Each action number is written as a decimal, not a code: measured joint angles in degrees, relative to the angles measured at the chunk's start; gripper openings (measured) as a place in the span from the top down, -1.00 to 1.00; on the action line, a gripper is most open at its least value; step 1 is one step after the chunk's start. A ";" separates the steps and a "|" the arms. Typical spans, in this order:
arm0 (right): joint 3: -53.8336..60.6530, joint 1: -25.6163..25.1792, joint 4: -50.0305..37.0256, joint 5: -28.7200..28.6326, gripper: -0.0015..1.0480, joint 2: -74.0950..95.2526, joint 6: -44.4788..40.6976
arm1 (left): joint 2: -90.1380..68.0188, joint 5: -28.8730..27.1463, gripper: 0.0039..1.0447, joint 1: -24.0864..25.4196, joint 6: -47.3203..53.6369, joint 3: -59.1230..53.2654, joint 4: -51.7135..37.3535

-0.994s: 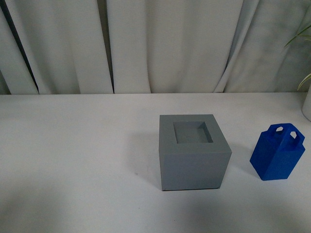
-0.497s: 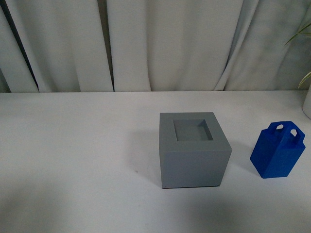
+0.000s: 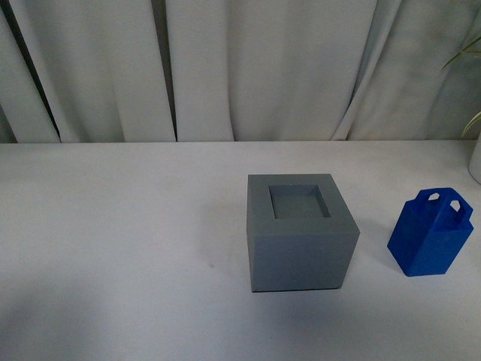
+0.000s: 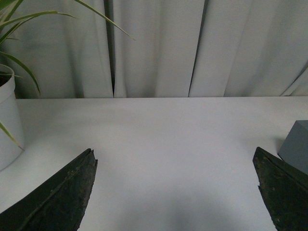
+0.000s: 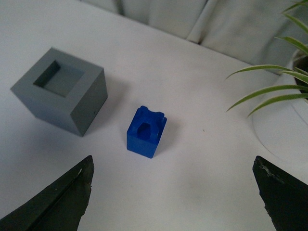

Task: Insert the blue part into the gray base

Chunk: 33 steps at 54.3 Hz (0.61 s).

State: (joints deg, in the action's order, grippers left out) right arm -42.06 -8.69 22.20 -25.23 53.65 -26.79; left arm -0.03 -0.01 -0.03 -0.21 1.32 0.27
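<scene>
The gray base [image 3: 301, 233] stands on the white table with its square recess facing up and empty. The blue part [image 3: 430, 233] stands upright on the table to its right, apart from it, its two looped tabs on top. Neither gripper shows in the front view. In the right wrist view the right gripper [image 5: 173, 166] is open and empty, high above the table, with the blue part [image 5: 146, 131] and the gray base [image 5: 62, 89] below it. The left gripper [image 4: 175, 156] is open and empty over bare table; a corner of the gray base [image 4: 296, 147] shows near one finger.
A white plant pot [image 4: 7, 120] with long green leaves stands at the table's left. Another white pot [image 5: 284, 113] with leaves stands right of the blue part, also at the front view's right edge [image 3: 475, 162]. White curtains [image 3: 240, 68] hang behind the table.
The view shifted very slightly; the base and the blue part stand where they were. No gripper shows in the earlier frames.
</scene>
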 joint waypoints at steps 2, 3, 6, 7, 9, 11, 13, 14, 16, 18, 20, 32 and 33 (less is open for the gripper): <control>-2.82 0.00 3.19 -0.85 -0.85 2.91 -3.17 | 0.00 0.00 -0.89 0.00 -0.02 0.00 0.00; -4.92 0.00 5.53 -1.07 -0.85 5.07 -5.90 | 0.00 0.00 -0.89 0.00 0.00 0.00 0.00; -9.66 0.02 10.16 -0.66 -0.85 10.03 -12.37 | 0.00 0.00 -0.89 0.00 -0.02 0.00 0.00; -11.65 0.07 11.87 -0.37 -0.85 12.04 -14.86 | 0.00 0.02 -0.89 0.00 0.00 0.00 0.00; -14.88 0.22 14.84 0.13 -0.85 15.19 -19.02 | 0.00 0.00 -0.89 0.00 -0.02 0.00 0.00; -17.92 0.50 18.18 0.98 -0.85 18.14 -23.08 | 0.00 0.00 -0.89 0.00 0.00 0.00 0.00; -20.63 0.98 21.46 1.99 -0.85 20.87 -26.47 | 0.00 0.00 -0.89 0.00 -0.02 0.00 0.00; -21.66 1.22 22.75 2.34 -0.85 21.94 -28.24 | 0.00 0.00 -0.89 0.00 0.00 0.00 0.00; -23.15 1.57 24.63 2.91 -0.85 23.52 -30.23 | 0.00 0.00 -0.89 0.00 -0.02 0.00 0.00; -25.07 2.10 26.99 3.85 -0.85 25.68 -32.28 | 0.00 0.00 -0.89 0.00 0.00 0.00 0.00; -26.38 2.47 28.46 4.70 -0.85 27.28 -34.23 | 0.00 0.00 -0.89 0.00 0.00 0.00 0.00; -36.72 5.79 33.53 10.10 -0.85 40.81 -44.78 | 0.00 0.00 -0.89 0.00 0.00 0.00 0.00; -37.38 6.05 33.70 10.34 -0.85 41.70 -45.11 | 0.00 0.00 -0.89 0.00 0.00 0.00 0.00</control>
State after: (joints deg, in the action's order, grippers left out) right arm -79.44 -2.63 55.90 -14.90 95.35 -71.90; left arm -0.03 -0.01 -0.03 -0.21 1.32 0.27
